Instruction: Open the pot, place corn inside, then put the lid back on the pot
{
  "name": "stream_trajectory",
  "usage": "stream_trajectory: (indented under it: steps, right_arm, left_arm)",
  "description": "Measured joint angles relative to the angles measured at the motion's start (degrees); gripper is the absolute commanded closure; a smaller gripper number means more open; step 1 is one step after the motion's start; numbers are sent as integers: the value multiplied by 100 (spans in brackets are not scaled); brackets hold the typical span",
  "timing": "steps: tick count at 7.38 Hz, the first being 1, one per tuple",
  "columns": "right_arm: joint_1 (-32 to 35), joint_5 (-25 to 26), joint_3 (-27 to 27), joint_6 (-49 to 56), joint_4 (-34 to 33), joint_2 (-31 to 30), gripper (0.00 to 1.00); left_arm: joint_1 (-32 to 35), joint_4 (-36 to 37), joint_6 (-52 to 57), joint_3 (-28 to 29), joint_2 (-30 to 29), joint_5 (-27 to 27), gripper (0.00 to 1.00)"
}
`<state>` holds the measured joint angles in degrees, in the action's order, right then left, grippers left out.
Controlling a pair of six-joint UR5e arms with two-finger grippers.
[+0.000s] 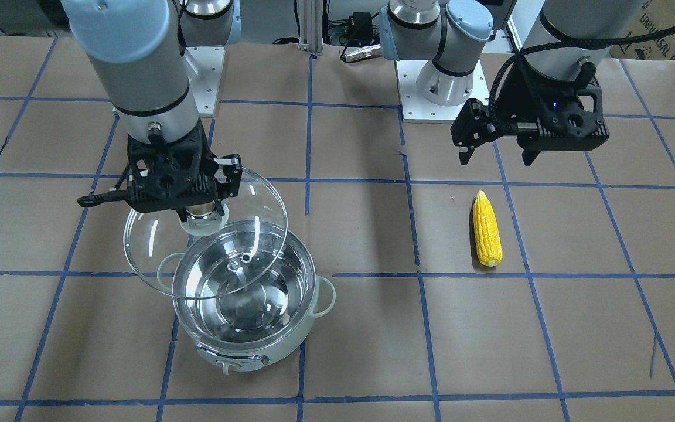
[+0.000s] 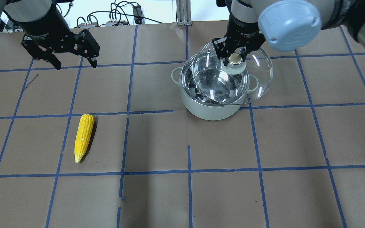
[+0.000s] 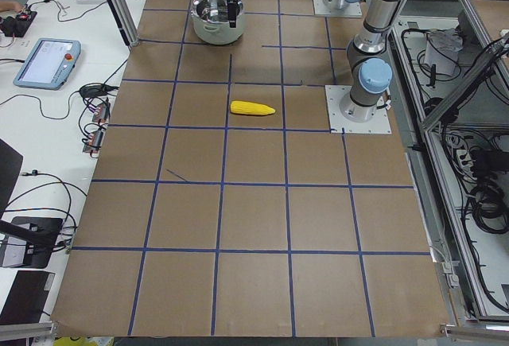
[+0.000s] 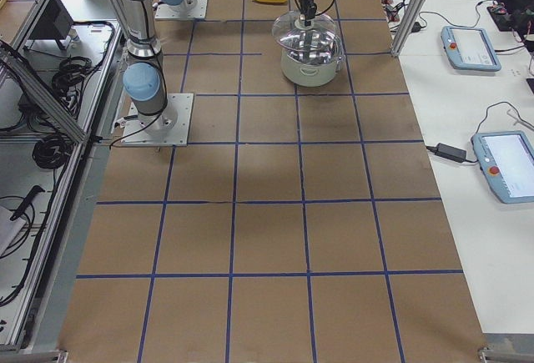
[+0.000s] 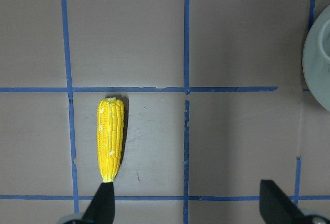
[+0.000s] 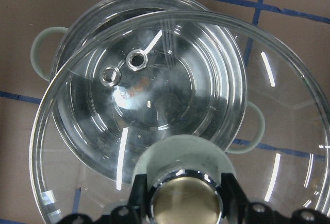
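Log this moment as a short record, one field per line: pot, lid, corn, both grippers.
pot: uncovered, nothing inside, upright on the table
lid: held up, tilted, partly over the pot
corn: lying on the table, apart from the pot
left gripper: open, empty, above the table near the corn
right gripper: shut on the lid, holding it up

Right arm (image 1: 138, 64) is extended out over the table (image 2: 201, 190), with the wrist turned straight down. Right pincer (image 1: 201, 212) is closed on the knob (image 6: 184, 202) of the lid (image 2: 260, 74); the lid is held aloft and tilted. Left arm (image 1: 566, 35) is kept near its base, wrist pointed down. Left pincer (image 2: 75, 66) is held clear above the table, jaws spread wide.
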<state>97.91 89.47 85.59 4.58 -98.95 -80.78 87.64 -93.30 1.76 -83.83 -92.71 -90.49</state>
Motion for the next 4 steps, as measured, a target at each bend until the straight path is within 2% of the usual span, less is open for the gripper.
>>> stream_trajectory:
  steps: [2, 4]
  right_arm:
    - [-395, -14, 886, 264, -6, -781, 56]
    - [-597, -28, 1300, 299, -70, -1152, 56]
  left_arm:
    - [-5, -71, 0, -57, 13, -14, 0]
    - [-38, -53, 0, -128, 19, -40, 0]
